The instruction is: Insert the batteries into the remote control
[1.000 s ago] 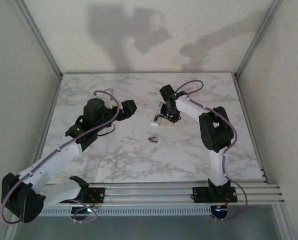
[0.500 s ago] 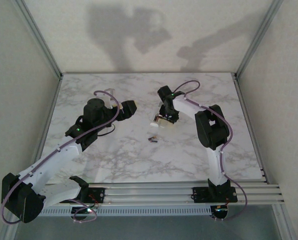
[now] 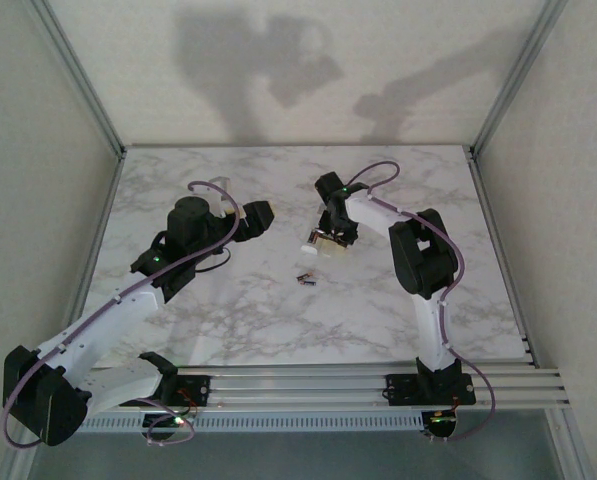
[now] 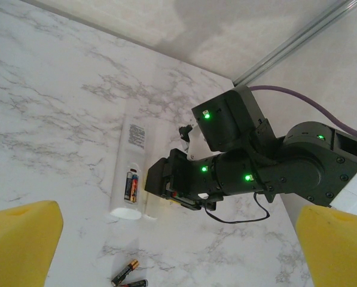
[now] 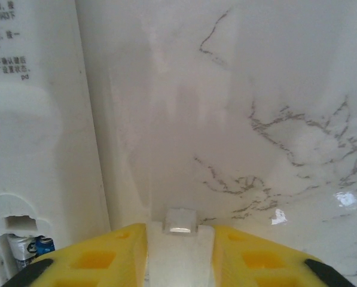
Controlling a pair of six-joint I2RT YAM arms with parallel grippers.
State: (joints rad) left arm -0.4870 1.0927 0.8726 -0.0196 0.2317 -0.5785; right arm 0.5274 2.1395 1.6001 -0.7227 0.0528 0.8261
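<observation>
Top external: right gripper (image 3: 323, 240) clamped on cover (image 5: 181, 226) beside remote (image 4: 133, 149); batteries (image 3: 305, 278) loose on table (image 3: 228, 320).
Presses yellow pads (image 5: 100, 263) against both cover edges; holds left gripper (image 3: 259, 214) spread wide, empty, well apart. Puts batteries just bases-side of right gripper, side by side, long axes aslant to remote's. Judged nearer right arm: needs cover set down first, then short reach back toward bases.

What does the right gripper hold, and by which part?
The right gripper flanks the white battery cover at its tabbed end; a firm hold cannot be told.
</observation>
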